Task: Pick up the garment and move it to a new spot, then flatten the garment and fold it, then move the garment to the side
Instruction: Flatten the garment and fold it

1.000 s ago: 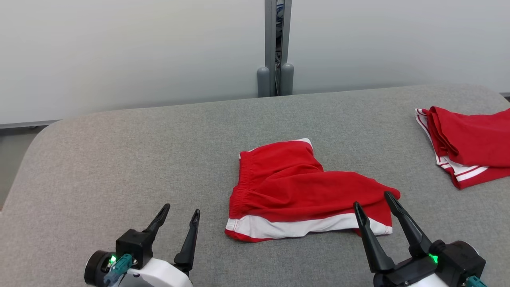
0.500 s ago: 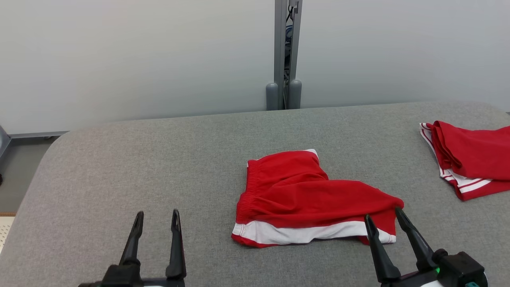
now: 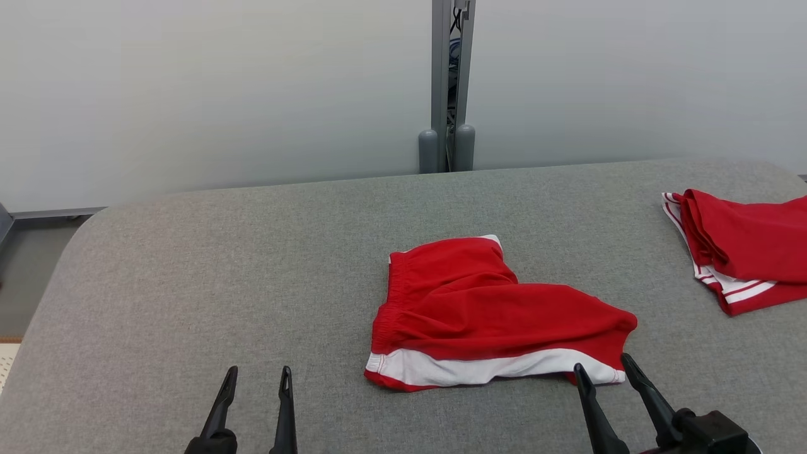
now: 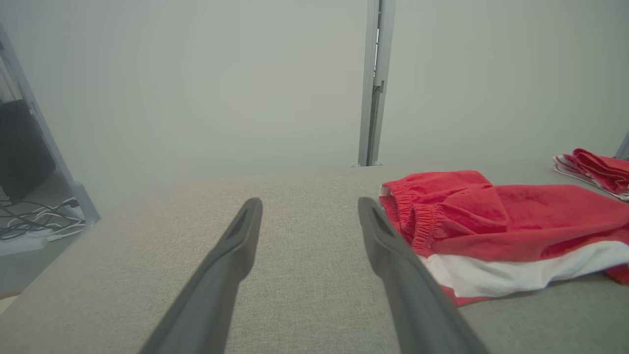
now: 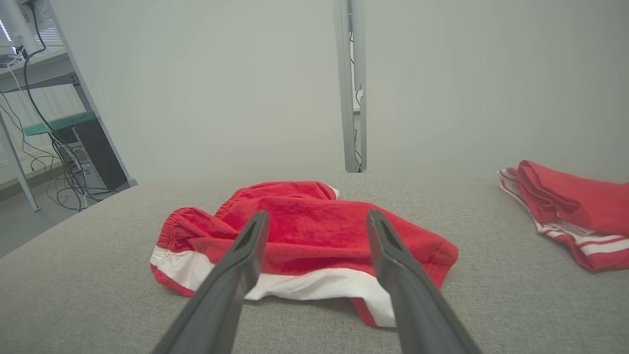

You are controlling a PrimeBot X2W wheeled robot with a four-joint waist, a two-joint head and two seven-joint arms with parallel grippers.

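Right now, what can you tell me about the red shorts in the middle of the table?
The red shorts look like soft cloth, folded over and a bit rumpled. A gathered waistband runs down their left side, and a white band edges the near side. They lie on the grey table. Nothing holds them; the right gripper, fingers open, points at their near right corner.

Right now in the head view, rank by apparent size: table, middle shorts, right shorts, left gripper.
Table
Middle shorts
Right shorts, cropped by the frame, so its rank is unsure
Left gripper, also cropped
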